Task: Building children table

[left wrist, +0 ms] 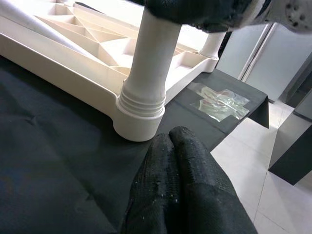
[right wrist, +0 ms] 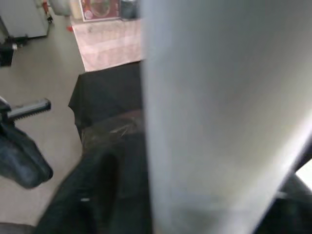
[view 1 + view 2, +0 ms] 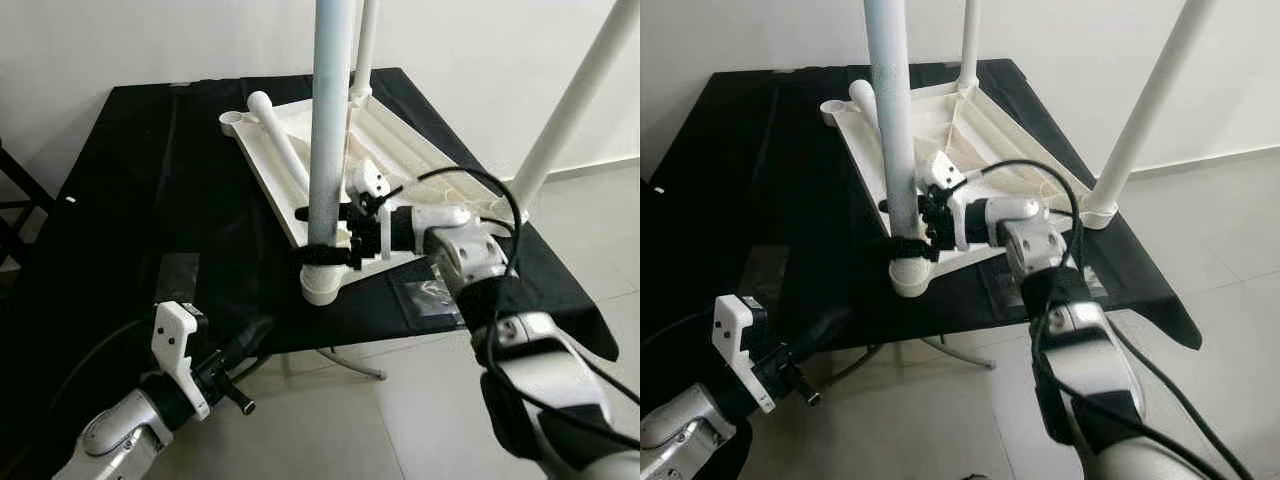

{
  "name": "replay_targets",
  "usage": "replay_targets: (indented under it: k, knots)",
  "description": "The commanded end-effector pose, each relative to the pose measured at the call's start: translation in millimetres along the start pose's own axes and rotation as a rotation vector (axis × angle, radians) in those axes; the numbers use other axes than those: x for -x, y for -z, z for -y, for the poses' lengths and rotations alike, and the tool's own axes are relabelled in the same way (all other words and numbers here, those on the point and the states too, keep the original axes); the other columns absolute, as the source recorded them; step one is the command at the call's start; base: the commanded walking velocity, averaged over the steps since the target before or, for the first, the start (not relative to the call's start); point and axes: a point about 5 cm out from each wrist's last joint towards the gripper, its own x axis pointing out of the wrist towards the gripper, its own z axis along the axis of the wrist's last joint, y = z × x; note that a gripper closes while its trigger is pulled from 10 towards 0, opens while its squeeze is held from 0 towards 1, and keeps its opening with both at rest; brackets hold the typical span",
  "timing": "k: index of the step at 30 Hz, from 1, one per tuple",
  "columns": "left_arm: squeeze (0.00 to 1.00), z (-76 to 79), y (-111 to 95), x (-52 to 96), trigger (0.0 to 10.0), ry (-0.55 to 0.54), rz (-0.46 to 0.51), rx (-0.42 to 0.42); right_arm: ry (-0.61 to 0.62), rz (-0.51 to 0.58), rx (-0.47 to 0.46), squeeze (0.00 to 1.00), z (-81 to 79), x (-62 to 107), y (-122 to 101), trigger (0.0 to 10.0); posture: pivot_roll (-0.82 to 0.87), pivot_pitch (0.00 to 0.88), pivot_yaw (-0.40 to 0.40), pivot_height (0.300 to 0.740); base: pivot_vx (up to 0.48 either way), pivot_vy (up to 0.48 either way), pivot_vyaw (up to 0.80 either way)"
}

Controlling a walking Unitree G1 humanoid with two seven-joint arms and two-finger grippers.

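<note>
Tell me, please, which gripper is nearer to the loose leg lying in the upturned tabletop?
The right. The right gripper clamps the near upright leg, just beside the loose leg. The left gripper hangs shut off the black table's front edge.

Legible text: none on any surface.
Red-and-white sign (image 2: 100, 9): far beyond the right gripper, against the back of the room; it may carry print, too blurred to read.
Clear plastic bag (image 1: 220, 101): on the black cloth below the right arm; no lettering can be made out.
White table leg (image 3: 329, 130): between the right gripper's fingers; plain, no label or number.
</note>
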Motion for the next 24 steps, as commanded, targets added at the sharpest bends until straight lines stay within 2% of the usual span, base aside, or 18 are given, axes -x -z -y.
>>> replay_targets:
  k: [1,8,14,15,18,19,20,21,22,23,24]
  knots:
    - [0.00,1.8,-0.4,0.7,10.0,-0.004,0.001,-0.012,-0.075,0.022,0.001,0.00,-4.4,-5.0,1.0,0.0,0.05,0.131,-0.040,0.740,0.000,0.000,0.00]
    - [0.00,1.2,-0.2,0.3,10.0,-0.005,0.004,-0.011,-0.096,0.019,0.006,0.00,-7.2,6.7,6.0,0.0,0.02,0.126,-0.031,0.740,0.000,0.000,0.00]
    - [0.00,0.3,0.3,-0.2,10.0,0.000,0.004,-0.007,0.060,-0.012,0.014,0.00,-6.0,20.2,19.1,0.0,0.00,0.125,-0.025,0.740,0.000,0.000,0.00]
    - [0.00,-0.5,0.3,0.1,10.0,0.000,0.004,-0.006,0.179,-0.037,0.012,0.00,-4.0,24.5,25.5,0.0,-0.01,0.126,-0.019,0.740,0.000,0.000,0.00]
    - [0.00,-0.8,0.2,0.2,10.0,0.000,0.003,-0.006,0.224,-0.036,0.002,0.00,-3.6,25.9,27.8,0.0,-0.01,0.126,-0.018,0.740,0.000,0.000,0.00]
    - [0.00,-1.5,0.1,0.7,10.0,0.000,0.002,-0.007,0.307,-0.030,-0.013,0.00,-5.5,25.9,31.7,0.0,-0.02,0.128,-0.013,0.740,0.000,0.000,0.00]
    - [0.00,-2.7,-0.2,1.4,10.0,0.001,-0.001,-0.008,0.560,-0.016,-0.056,0.00,-5.5,20.7,37.2,0.0,-0.02,0.130,-0.008,0.740,0.000,0.000,0.00]
    - [0.00,-3.6,-0.4,1.8,10.0,0.002,-0.003,-0.009,0.754,-0.015,-0.092,0.00,-6.4,20.9,41.6,0.0,-0.02,0.130,-0.008,0.740,0.000,0.000,0.00]
    - [0.00,-3.6,-0.4,1.8,10.0,0.002,-0.003,-0.009,0.754,-0.015,-0.092,0.00,-6.4,20.9,41.6,0.0,-0.02,0.130,-0.008,0.740,0.000,0.000,0.00]
    - [0.00,-5.0,-0.6,2.4,10.0,0.002,-0.005,-0.009,0.874,-0.045,-0.155,0.00,-24.6,11.4,55.8,0.0,-0.04,0.122,0.006,0.740,0.000,0.000,0.00]
    - [0.00,-6.1,-0.6,2.4,10.0,0.002,-0.006,-0.009,0.933,-0.067,-0.198,0.00,-37.7,6.0,63.8,0.0,-0.04,0.121,0.010,0.740,0.000,0.000,0.00]
